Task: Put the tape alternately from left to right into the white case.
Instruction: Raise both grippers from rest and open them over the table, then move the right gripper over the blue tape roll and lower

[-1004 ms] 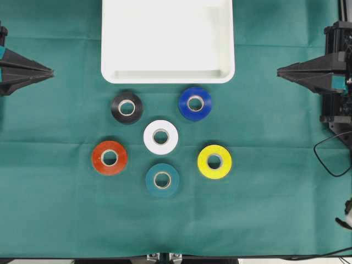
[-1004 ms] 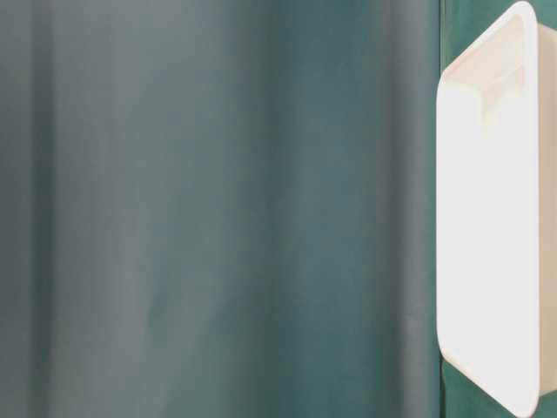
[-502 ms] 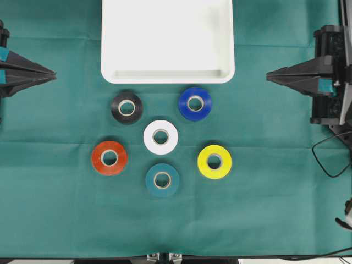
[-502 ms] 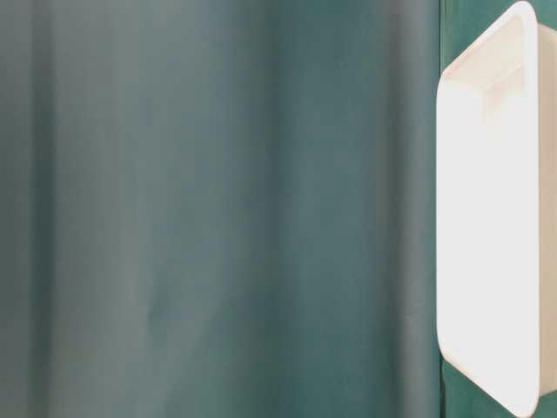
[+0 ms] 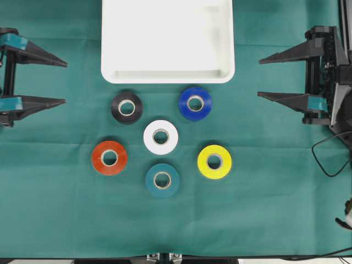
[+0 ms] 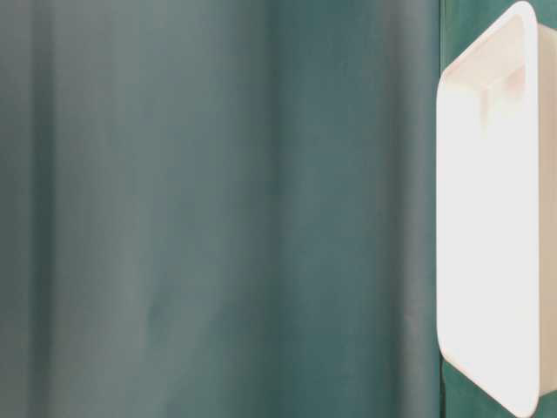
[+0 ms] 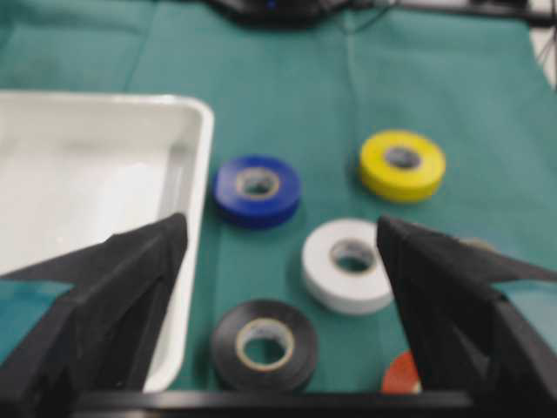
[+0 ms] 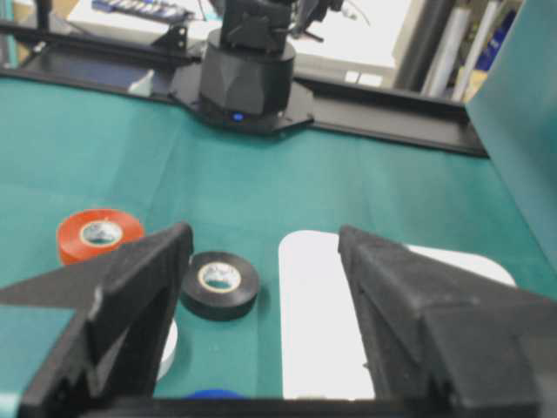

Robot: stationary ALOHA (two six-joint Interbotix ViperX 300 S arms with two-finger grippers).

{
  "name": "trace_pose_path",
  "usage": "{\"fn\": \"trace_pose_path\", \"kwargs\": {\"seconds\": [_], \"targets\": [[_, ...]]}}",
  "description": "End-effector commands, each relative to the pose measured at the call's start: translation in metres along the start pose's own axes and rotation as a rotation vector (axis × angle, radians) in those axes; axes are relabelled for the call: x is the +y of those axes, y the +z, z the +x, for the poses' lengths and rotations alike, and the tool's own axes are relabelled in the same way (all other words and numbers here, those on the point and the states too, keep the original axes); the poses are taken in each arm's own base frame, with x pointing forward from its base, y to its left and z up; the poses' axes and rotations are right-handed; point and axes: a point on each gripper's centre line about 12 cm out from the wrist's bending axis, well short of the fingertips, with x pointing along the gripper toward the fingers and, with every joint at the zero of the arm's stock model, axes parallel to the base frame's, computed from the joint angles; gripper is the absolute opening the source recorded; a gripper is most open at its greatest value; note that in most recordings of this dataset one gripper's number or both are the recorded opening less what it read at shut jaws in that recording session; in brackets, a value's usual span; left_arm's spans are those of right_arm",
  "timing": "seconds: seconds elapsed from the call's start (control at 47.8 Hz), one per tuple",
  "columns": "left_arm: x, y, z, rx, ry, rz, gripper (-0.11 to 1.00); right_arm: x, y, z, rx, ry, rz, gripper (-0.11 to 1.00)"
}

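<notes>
While both the left gripper [image 5: 64, 83] and right gripper [image 5: 259, 78] are spread wide and grasp nothing, 6 tape rolls [image 5: 160, 137] are left on the green cloth [image 5: 55, 209] below the white case [image 5: 168, 41]

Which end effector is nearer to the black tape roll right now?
Left. The left end effector sits open just left of the black tape roll; the right end effector is open much farther off, beyond the blue roll.
</notes>
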Motion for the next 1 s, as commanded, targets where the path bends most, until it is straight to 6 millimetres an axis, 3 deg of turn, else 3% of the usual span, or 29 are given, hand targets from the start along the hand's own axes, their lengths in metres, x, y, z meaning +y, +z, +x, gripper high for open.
{"fn": "trace_pose_path", "kwargs": {"seconds": [0.0,0.418,0.69,0.983], "targets": [[-0.001,0.009,0.006,-0.003,-0.002,-0.001,0.82,0.0,0.01,0.005,-0.015,-0.002,0.006,0.73],[-0.001,-0.002,0.022,0.225,0.008,-0.053,0.82,-0.001,0.003,0.034,0.175,-0.008,0.081,0.73],[-0.001,-0.011,0.041,0.429,0.026,-0.093,0.82,-0.002,-0.01,0.064,0.336,-0.017,0.095,0.73],[-0.001,-0.02,0.064,0.531,0.034,-0.089,0.82,-0.002,-0.025,0.096,0.486,-0.023,0.092,0.73]]}}
